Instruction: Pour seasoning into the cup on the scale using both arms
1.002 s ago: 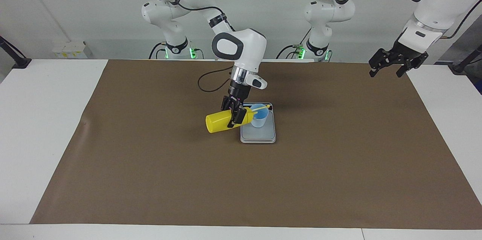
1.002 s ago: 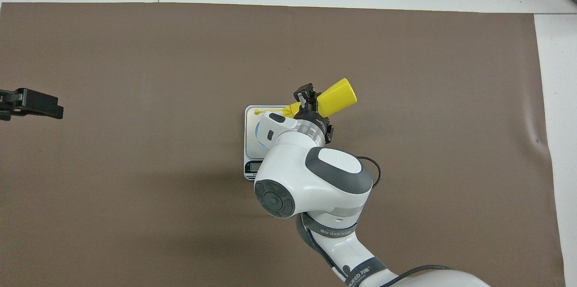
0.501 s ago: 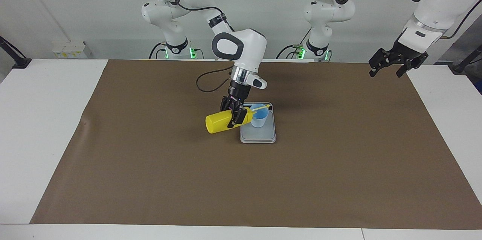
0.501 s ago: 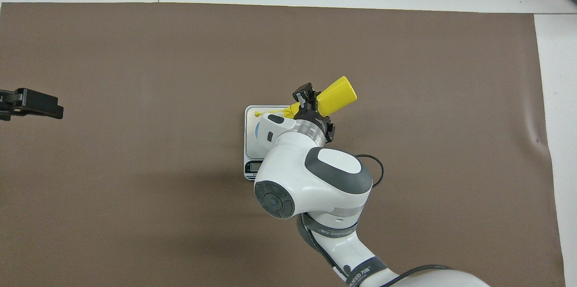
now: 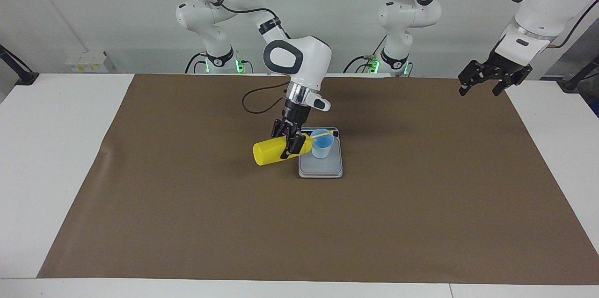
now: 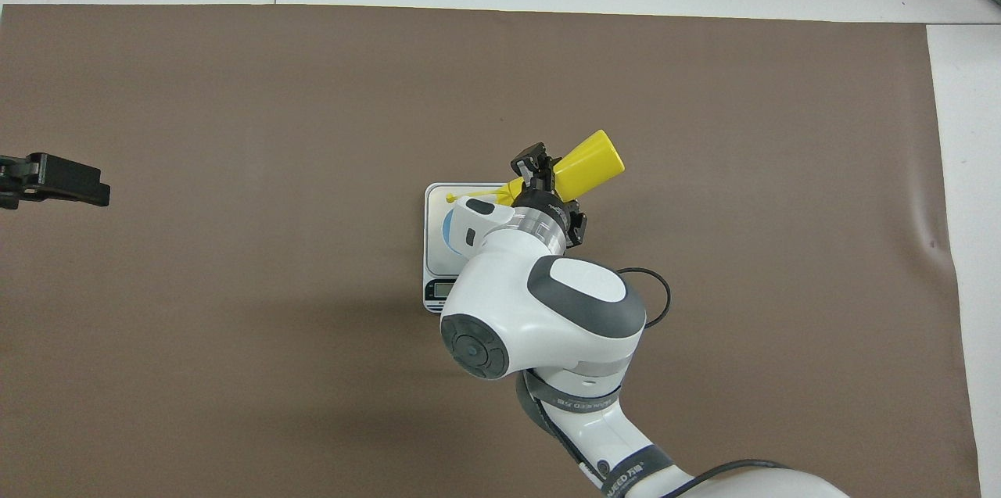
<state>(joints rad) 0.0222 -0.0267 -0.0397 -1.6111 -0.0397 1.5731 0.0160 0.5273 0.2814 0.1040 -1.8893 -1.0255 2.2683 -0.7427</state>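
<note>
Lately we see the right hand [image 5: 288, 142], clenched on the seasoning [image 5: 271, 152] at frame centre, staying tipped over the cup [image 5: 322, 144], so pouring seems ongoing; the left hand [image 5: 486, 80] waits released, upper right.

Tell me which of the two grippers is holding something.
The right gripper, over the scale's edge, grips the tipped yellow squeeze bottle; the left gripper waits open and empty.
</note>
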